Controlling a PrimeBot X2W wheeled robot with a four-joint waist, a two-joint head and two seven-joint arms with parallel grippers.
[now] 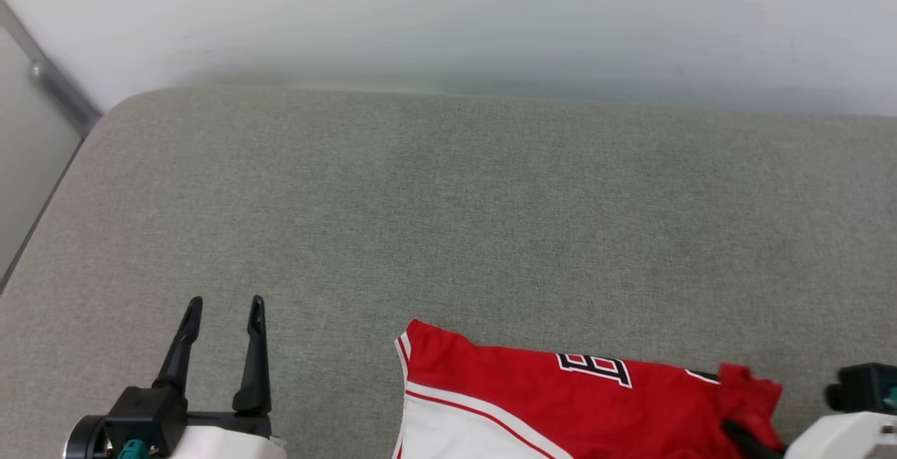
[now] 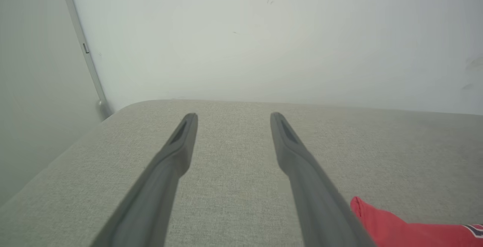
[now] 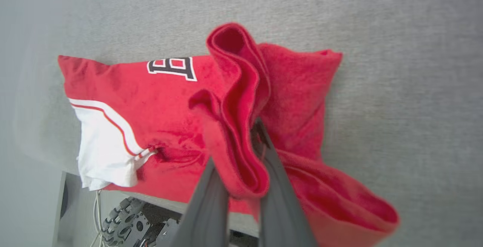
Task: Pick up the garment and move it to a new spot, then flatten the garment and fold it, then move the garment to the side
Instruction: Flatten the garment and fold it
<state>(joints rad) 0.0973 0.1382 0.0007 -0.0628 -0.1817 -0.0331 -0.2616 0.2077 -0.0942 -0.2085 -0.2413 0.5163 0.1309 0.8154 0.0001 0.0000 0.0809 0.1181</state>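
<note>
Your right gripper (image 3: 243, 152) pinches a bunched fold of the red jersey garment with white sleeves (image 1: 532, 396), which lies at the near edge of the grey fabric-covered surface (image 1: 448, 221). Left gripper (image 1: 226, 303) spread, empty. Risk: the shallow pinch slips on lifting; the overhanging sleeve snags.

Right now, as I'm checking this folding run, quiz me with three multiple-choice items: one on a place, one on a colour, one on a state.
1. Where on the grey surface does the shirt lie, seen from the head?
A. At the near edge, right of the middle
B. In the far left corner
C. Against the wall

2. What colour is the sleeve?
A. Blue
B. White
C. Black

3. How is the right gripper?
A. Open above bare fabric
B. Shut on a fold of the shirt
C. Open beside the shirt

Answers: 1 A, it lies at the head view's bottom, right of the middle; 2 B, a white panel with red trim; 3 B, red cloth bunches between its fingers.
</note>
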